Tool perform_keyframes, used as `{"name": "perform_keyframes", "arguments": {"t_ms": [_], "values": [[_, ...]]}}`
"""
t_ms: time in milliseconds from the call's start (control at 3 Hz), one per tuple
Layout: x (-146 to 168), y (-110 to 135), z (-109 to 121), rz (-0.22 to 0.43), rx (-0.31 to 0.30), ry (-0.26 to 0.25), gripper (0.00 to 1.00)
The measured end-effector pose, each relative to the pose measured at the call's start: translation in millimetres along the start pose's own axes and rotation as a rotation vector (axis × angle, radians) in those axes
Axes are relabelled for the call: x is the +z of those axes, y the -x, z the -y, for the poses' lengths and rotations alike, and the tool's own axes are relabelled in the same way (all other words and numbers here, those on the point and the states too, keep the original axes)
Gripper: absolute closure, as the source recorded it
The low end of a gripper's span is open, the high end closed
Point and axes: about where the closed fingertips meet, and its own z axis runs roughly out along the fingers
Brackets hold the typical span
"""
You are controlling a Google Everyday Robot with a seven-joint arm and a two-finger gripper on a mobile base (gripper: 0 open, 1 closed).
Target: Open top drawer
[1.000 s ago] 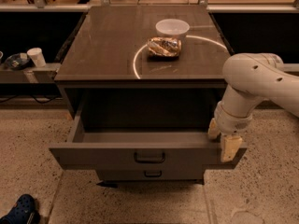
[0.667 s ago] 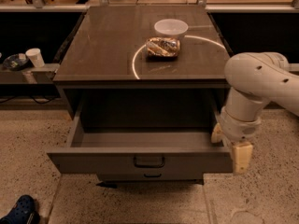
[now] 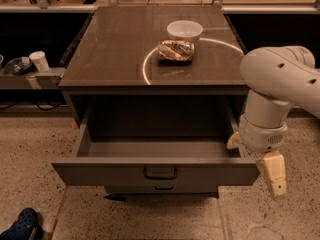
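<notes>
The top drawer (image 3: 125, 173) is pulled well out of the grey-brown cabinet, and its deep plain grey box (image 3: 155, 146) shows nothing inside. Its small dark pull handle (image 3: 160, 173) sits at the middle of the wide front. A narrower drawer (image 3: 164, 188) shows just below it, shut. My gripper (image 3: 254, 158) hangs from the white arm (image 3: 280, 84) at the drawer's front right corner. Its beige fingers (image 3: 274, 175) stand apart, one by the drawer's right side and one in front of the corner, holding nothing.
On the cabinet top (image 3: 110, 44) stand a clear plastic bowl (image 3: 185, 30) and a crumpled snack bag (image 3: 176, 50). A low shelf at the left holds a white cup (image 3: 38, 60) and a dark bowl (image 3: 17, 65). A blue shoe (image 3: 20, 226) lies on the floor at bottom left.
The top drawer has slid further out toward the camera. My gripper has moved up and to the right along the drawer's right front corner.
</notes>
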Motion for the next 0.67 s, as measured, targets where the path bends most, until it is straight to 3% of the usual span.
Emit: {"name": "perform_keyframes", "arguments": {"t_ms": [667], "values": [[11.2,18.8,20.5,0.008,-0.026,-0.013,0.00]]}}
